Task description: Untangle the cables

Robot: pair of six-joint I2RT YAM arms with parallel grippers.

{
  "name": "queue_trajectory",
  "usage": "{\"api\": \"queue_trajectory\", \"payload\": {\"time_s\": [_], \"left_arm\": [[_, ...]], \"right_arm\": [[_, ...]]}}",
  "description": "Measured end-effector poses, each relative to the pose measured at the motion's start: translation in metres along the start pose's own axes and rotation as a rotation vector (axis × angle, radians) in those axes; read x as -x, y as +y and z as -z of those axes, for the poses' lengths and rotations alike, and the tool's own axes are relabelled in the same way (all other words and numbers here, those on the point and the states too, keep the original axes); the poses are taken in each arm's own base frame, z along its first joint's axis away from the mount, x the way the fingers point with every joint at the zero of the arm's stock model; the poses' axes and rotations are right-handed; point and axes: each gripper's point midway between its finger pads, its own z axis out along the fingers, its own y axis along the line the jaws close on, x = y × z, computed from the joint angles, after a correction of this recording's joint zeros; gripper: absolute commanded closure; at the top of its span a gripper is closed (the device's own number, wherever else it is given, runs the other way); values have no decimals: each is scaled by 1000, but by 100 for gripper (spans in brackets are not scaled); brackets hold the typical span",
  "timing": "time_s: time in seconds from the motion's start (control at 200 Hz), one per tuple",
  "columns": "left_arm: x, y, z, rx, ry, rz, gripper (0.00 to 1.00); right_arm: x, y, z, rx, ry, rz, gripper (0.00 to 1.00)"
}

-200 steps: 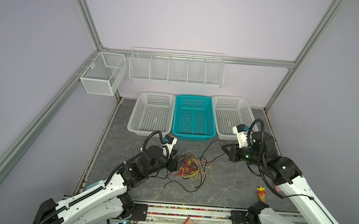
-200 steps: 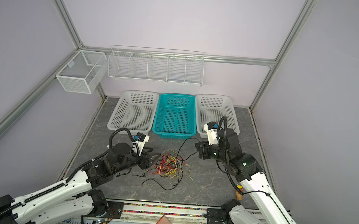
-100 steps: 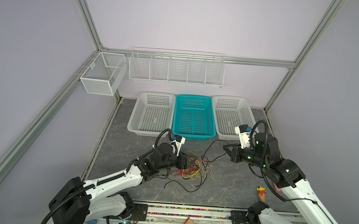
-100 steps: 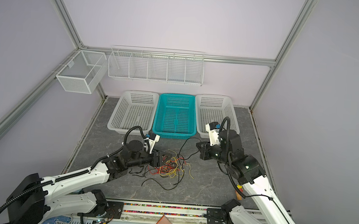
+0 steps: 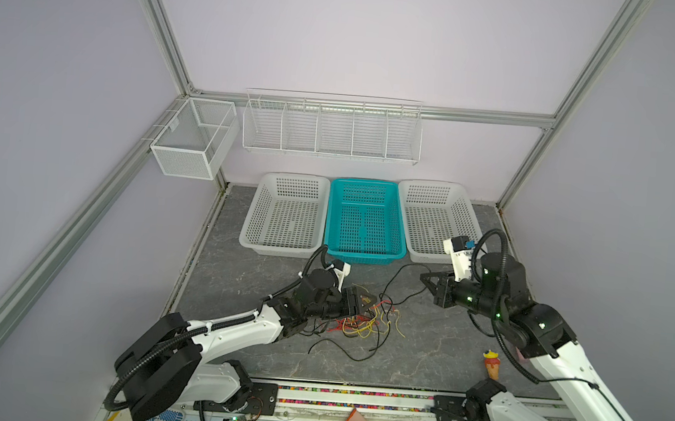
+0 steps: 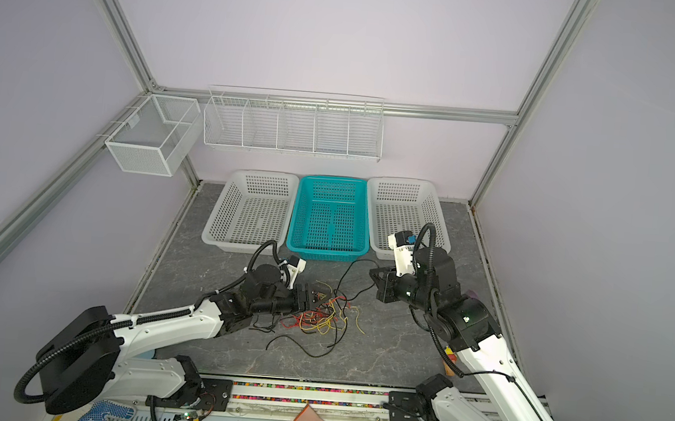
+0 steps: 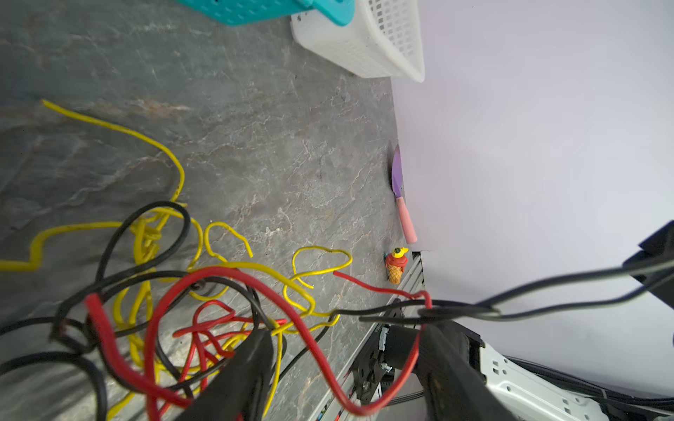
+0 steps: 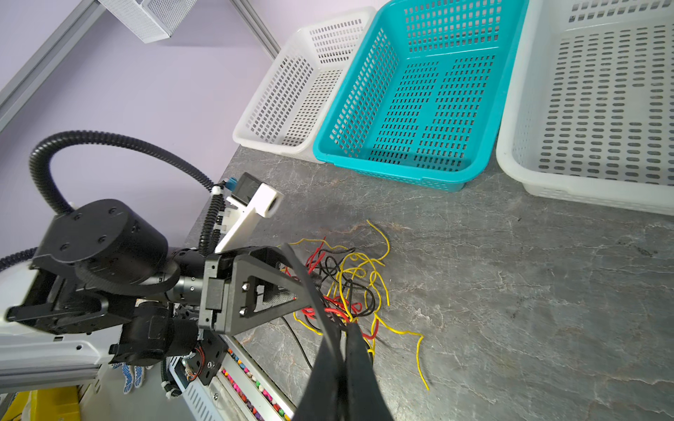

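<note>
Thin red, yellow, black cables lie knotted; your left gripper gapes among them, right gripper pinches one black cable

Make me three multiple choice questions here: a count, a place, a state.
1. Baskets on the table: A two, B four, C three.
2. The cables lie: A in a basket, B on the table before the baskets, C hanging off the table edge.
3. The right hand is: A shut on a black cable, B wide open, C resting in a basket.
C, two white and one teal stand in a row; B, the tangle sits on bare table; A, its fingers meet, black strands running to it.
</note>
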Motion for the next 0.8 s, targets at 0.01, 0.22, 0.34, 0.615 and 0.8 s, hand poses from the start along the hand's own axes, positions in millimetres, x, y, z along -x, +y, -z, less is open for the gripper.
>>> {"api": "queue_trajectory", "payload": {"time_s": [0.01, 0.22, 0.34, 0.615, 0.8], "left_arm": [[0, 0, -1, 1, 4, 5, 38], [-6, 8, -10, 10, 37, 80, 68], [-6, 7, -14, 4, 48, 96, 89], [2, -13, -6, -24, 44, 65, 100], [32, -50, 29, -91, -20, -7, 100]], "right_arm": [[0, 0, 0, 0, 0, 0, 94], [0, 0, 2, -1, -10, 3, 94], [-1, -2, 1, -10, -10, 3, 93], [-11, -21, -4, -91, -13, -16, 93], [-43, -56, -30, -194, 40, -91, 94]]}}
